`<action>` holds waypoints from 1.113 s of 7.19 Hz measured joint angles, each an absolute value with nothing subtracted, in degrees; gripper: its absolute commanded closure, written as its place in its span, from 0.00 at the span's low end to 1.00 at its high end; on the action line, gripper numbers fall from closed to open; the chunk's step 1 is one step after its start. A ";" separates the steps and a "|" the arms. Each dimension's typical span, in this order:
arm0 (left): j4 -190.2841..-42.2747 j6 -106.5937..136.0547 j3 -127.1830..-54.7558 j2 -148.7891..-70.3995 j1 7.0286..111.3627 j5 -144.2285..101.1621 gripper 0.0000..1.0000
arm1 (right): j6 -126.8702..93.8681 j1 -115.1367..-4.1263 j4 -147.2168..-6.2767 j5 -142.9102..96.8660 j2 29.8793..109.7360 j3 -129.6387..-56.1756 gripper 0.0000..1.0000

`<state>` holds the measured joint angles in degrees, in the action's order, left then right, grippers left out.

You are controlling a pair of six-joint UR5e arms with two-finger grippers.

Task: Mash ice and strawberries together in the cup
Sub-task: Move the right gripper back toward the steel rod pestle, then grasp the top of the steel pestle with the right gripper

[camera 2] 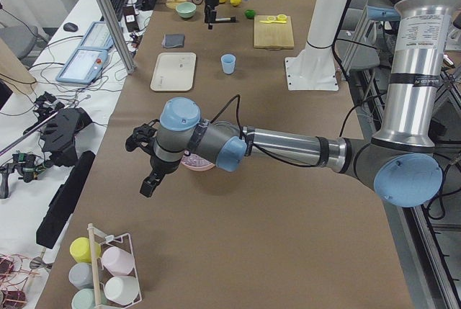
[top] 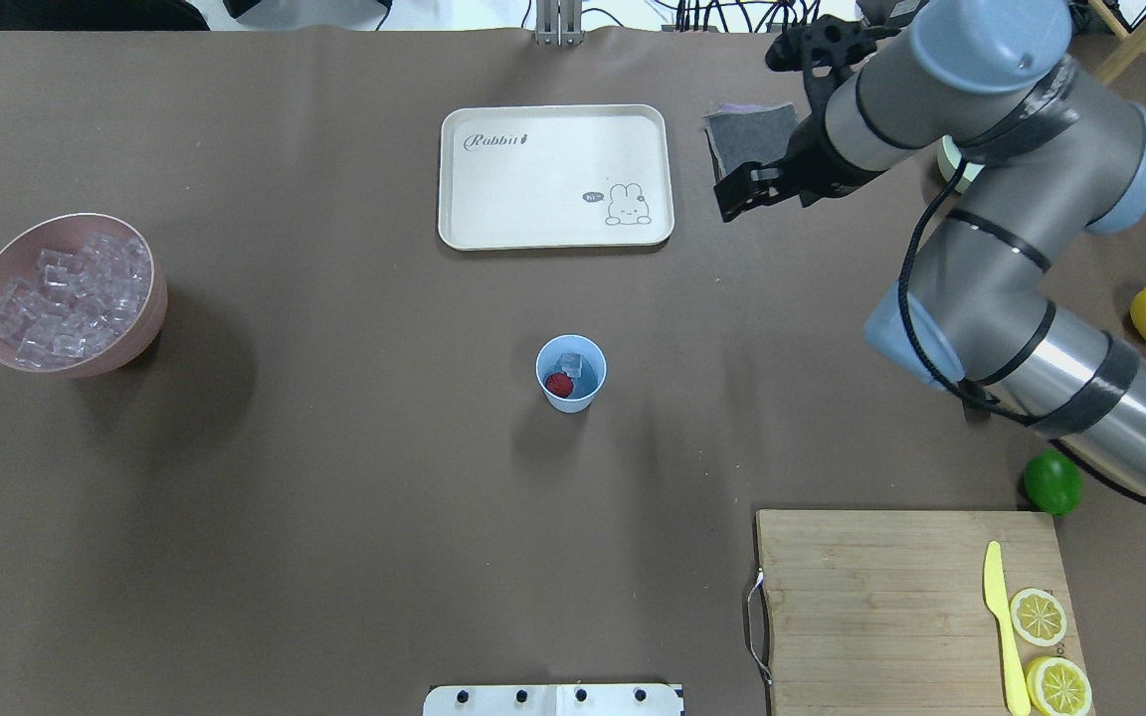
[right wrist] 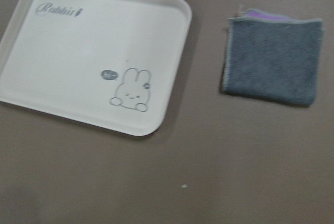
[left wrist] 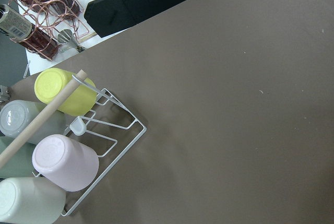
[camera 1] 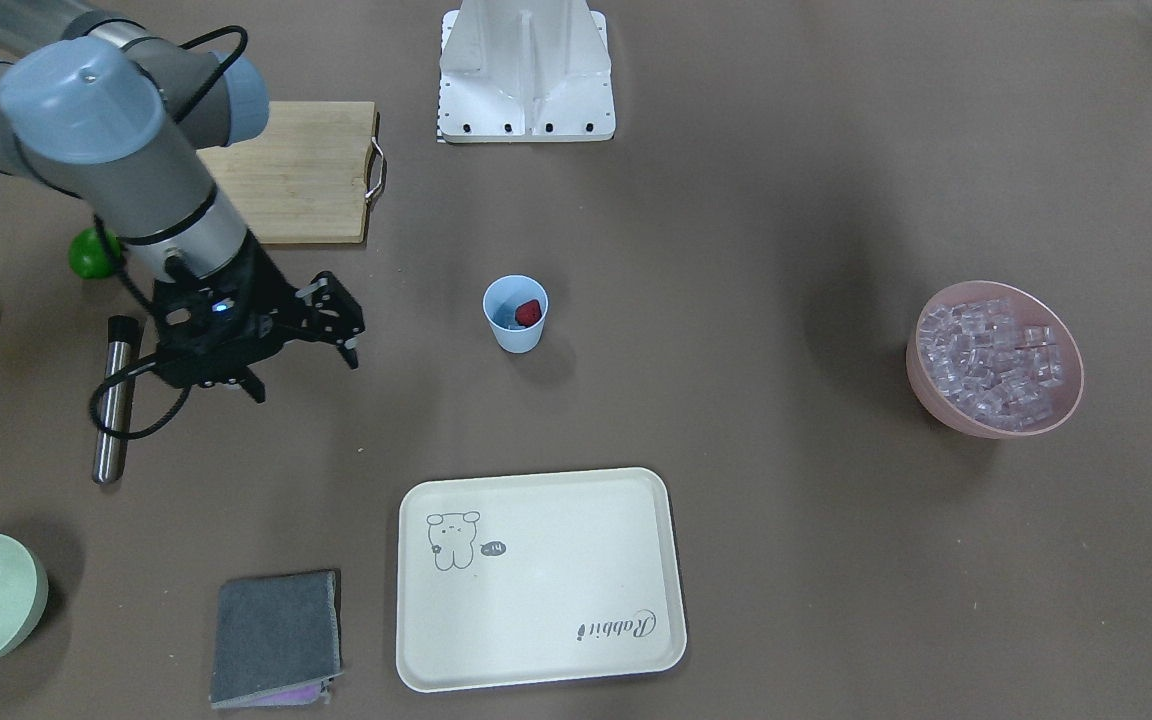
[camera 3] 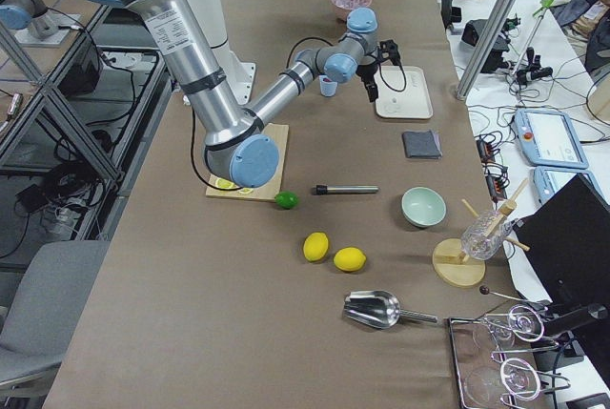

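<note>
- Right, far left of the front view: a steel rod (camera 1: 114, 400) lies flat on the table, with nothing touching it. It looks like the masher, so fetching it is my read of the step in hand.
- Next along, the right gripper (camera 1: 304, 372) hangs above the table near the rod, jaws spread wide and holding nothing. Its wrist camera looks down on the tray (right wrist: 78, 41) and the cloth (right wrist: 271, 62), not on the rod.
- To do this well, I'd say: turn the jaws square across the rod and come down near one end rather than mid-length. That leaves plenty of rod free to reach the cup's floor. Close firmly, since smooth round metal may roll or slip.
- Centre now: the cup (camera 1: 516, 338) stands upright, well apart from everything. The strawberry (camera 1: 529, 312) sits inside with an ice cube (top: 571, 363) beside it.
- It's a light cup with nothing bracing it, so press straight down the middle or it could tip or skid.
- Far right: the bowl (camera 1: 946, 412) holds the heap of ice (camera 1: 991, 360), well apart from the cup.
- Off that view, the left gripper (camera 2: 144, 165) shows only from the side, out past the bowl. Its jaws are spread wide.
</note>
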<state>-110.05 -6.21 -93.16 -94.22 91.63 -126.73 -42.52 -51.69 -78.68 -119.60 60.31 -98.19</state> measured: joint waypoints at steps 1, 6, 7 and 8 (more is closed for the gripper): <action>-110.70 -6.18 -93.16 -94.07 91.65 -126.64 0.03 | -37.84 -55.29 -82.59 -121.11 60.92 -97.39 0.00; -111.50 -5.85 -93.33 -93.74 91.74 -126.38 0.03 | -27.50 -62.82 -89.02 -125.38 62.70 -87.00 0.00; -112.09 -6.00 -94.21 -92.91 92.02 -126.24 0.03 | -27.13 -62.64 -88.66 -125.42 63.75 -85.54 0.01; -112.91 -6.02 -95.24 -91.66 92.22 -126.17 0.03 | -27.05 -61.68 -88.46 -125.14 64.41 -84.26 0.01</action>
<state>-112.91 -6.02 -95.24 -91.66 92.22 -126.17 -27.05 -61.68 -88.46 -125.14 64.41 -84.26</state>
